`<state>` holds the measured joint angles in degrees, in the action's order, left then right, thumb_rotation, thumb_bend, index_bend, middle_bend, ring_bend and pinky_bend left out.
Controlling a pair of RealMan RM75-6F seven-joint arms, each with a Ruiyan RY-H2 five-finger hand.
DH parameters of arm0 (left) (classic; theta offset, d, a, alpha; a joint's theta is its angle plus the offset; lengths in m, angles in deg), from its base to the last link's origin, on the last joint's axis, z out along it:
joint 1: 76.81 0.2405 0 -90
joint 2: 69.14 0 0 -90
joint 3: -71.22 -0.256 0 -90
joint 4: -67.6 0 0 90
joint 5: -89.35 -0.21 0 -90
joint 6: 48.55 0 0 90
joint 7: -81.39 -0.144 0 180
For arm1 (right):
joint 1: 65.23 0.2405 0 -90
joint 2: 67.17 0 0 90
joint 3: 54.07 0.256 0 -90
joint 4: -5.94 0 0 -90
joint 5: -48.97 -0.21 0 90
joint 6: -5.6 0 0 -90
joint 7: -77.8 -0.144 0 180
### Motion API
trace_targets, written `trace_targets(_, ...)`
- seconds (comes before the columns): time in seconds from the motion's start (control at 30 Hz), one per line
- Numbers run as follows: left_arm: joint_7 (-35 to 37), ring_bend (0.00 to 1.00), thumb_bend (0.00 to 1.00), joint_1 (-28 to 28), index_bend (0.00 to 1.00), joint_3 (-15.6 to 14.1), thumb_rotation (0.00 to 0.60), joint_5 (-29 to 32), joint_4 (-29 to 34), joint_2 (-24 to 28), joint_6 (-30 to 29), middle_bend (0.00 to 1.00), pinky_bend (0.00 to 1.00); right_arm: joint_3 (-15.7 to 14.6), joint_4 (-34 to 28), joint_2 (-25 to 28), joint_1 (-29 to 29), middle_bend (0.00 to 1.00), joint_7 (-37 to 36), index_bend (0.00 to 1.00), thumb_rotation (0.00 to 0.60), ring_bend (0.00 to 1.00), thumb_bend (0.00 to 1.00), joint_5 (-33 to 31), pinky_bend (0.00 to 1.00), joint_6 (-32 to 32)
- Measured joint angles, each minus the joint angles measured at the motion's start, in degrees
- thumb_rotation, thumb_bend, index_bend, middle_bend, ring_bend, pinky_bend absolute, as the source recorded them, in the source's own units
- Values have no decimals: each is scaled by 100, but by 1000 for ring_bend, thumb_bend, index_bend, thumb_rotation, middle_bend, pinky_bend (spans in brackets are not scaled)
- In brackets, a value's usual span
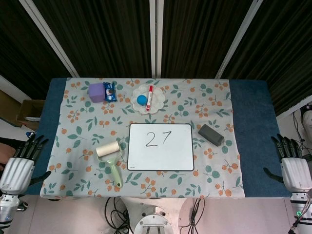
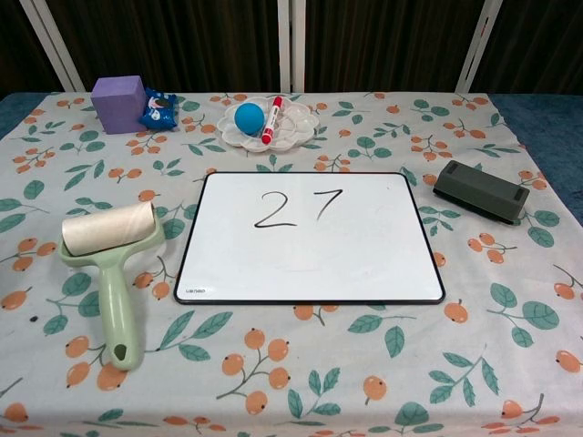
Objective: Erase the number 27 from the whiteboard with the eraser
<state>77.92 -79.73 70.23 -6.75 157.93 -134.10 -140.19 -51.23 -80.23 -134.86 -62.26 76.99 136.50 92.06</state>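
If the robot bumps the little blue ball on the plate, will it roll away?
Probably only a little. The blue ball is round, so it should roll easily, but it sits in the scalloped white plate, whose raised edge may catch it. The red marker lying right beside it would likely block that side.

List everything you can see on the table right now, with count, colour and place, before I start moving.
rectangular whiteboard: one, white with black rim, table centre, "27" written on it
dark grey block eraser: one, right of the whiteboard, apart from it
pale green lint roller: one, left of the whiteboard
white flower-shaped plate: one, behind the whiteboard
blue ball: one, on the plate
red marker pen: one, on the plate beside the ball
purple cube: one, far left corner
small blue snack packet: one, touching the cube's right side
floral tablecloth: one, covering the table
left robot hand: one, off the left edge, holding nothing
right robot hand: one, off the right edge, holding nothing
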Motion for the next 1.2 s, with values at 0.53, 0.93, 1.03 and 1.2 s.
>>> trace_targets(0.53, -5, 44, 9, 20, 97, -12, 600, -10, -3, -12, -22, 69, 165, -36, -49, -118, 44, 0, 261, 0, 600, 0, 68, 7, 0, -106)
trace_targets(0.93, 22, 44, 10, -53, 97, -5, 600, 18, -36, -23, 110, 69, 165, 246, -844, -226, 571, 0, 1045, 0, 600, 0, 83, -268, 0, -802)
trace_targets(1.03, 22, 44, 9, -60, 97, -7, 600, 24, -34, -23, 126, 69, 166, 435, -1189, -175, 859, 0, 1431, 0, 600, 0, 85, -674, 0, -1246)
trace_targets(1.2, 46, 44, 10, -57, 97, -21, 600, 26, -57, -45, 130, 69, 165, 742, -1477, -227, 1425, 0, 2205, 0, 600, 0, 85, -1677, 0, -1986)
